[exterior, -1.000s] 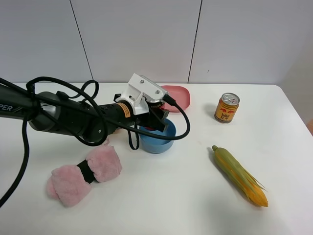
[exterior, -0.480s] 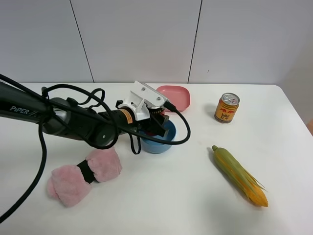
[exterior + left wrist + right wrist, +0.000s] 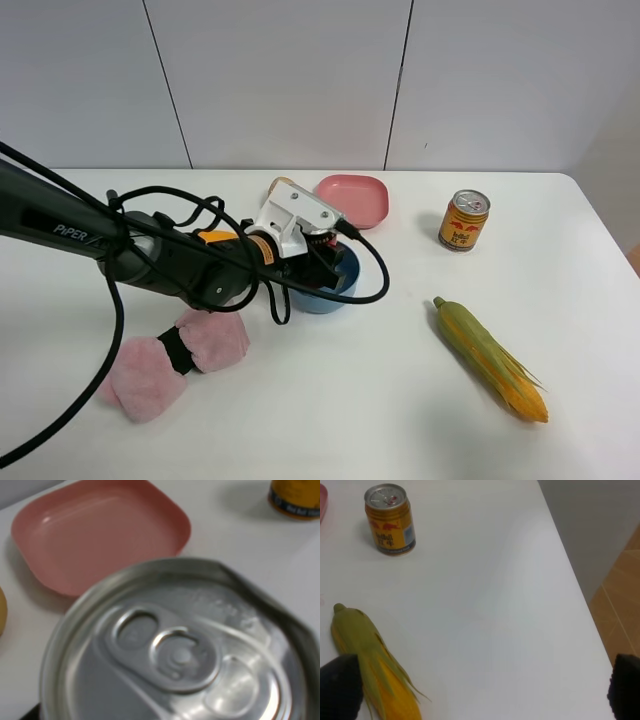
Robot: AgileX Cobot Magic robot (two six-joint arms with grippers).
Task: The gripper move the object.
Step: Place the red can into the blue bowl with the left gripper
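In the left wrist view the silver top of the red can (image 3: pixel 180 655) fills most of the frame, right under the camera. In the high view my left gripper (image 3: pixel 322 268), with its white housing and looping black cables, reaches down into the blue bowl (image 3: pixel 346 286) and hides the can's red body. The jaws themselves show only in part. My right gripper (image 3: pixel 481 687) is open and empty, its black fingertips (image 3: pixel 337 687) wide apart above the table near the corn. It is outside the high view.
A pink plate (image 3: pixel 358 198) lies just behind the bowl and also shows in the left wrist view (image 3: pixel 100 535). An orange-yellow can (image 3: pixel 464 220) stands at the back right. A corn cob (image 3: pixel 490 358) lies front right. A pink plush bow (image 3: pixel 175 350) lies front left. The table's right edge (image 3: pixel 570 580) is near.
My left arm has lowered and shifted a little right, bringing the gripper and can down into the blue bowl. The other objects have not moved.
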